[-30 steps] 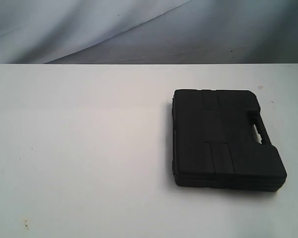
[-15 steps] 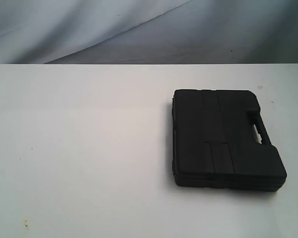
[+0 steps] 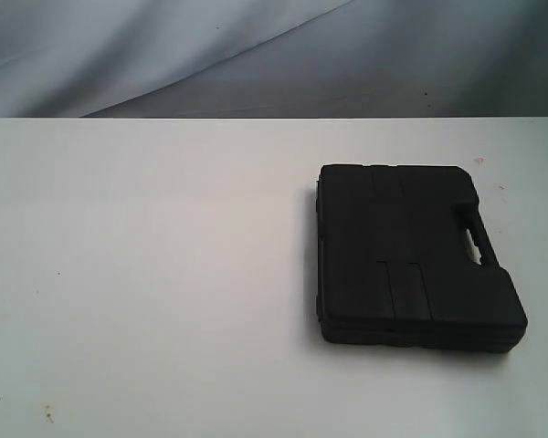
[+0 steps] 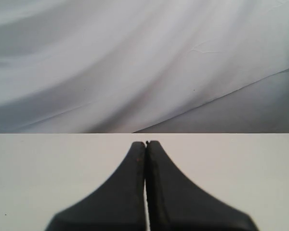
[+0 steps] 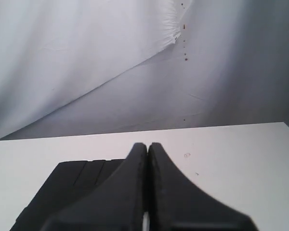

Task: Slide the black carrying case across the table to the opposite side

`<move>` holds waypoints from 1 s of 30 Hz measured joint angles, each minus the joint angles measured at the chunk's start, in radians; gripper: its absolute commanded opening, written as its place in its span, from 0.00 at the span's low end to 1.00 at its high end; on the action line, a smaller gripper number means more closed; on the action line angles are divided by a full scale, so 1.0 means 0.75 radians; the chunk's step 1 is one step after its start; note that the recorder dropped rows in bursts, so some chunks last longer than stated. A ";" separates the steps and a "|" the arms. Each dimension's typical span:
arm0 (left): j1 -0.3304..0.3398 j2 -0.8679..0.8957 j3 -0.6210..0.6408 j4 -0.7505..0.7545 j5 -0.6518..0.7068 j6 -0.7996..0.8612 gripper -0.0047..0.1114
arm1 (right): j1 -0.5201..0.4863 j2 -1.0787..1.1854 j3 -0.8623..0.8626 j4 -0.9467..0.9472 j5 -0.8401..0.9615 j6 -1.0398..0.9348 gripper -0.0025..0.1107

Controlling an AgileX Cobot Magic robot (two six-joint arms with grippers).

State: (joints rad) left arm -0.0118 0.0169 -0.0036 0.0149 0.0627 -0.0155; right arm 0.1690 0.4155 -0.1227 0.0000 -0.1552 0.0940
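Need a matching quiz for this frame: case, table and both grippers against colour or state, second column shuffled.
1. carrying case
2. table
3. left gripper
4. right gripper

A. shut, no case in its wrist view
B. white
C. shut, case in its wrist view
D. black, lying flat, lid closed

Pairs: 1-D, 2-B, 3-A, 4-C

Exterior view: nothing visibly different between the earlier frames and now. Right hand [image 5: 147, 145] has moved a little, turned and closed up, jaws now pressed together, nothing gripped between them. Hand is outside the exterior view.
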 measured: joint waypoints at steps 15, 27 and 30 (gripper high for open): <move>0.000 0.000 0.000 0.000 0.000 0.000 0.04 | 0.000 -0.252 0.159 -0.052 -0.058 0.061 0.02; 0.000 0.000 0.000 0.000 0.000 0.000 0.04 | 0.000 -0.537 0.159 -0.076 0.029 0.081 0.02; 0.000 0.000 0.000 0.000 0.000 0.000 0.04 | 0.000 -0.545 0.159 -0.081 0.069 0.095 0.02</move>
State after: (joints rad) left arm -0.0118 0.0169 -0.0036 0.0149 0.0627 -0.0155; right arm 0.1690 0.0065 -0.0034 -0.0610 -0.1037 0.1650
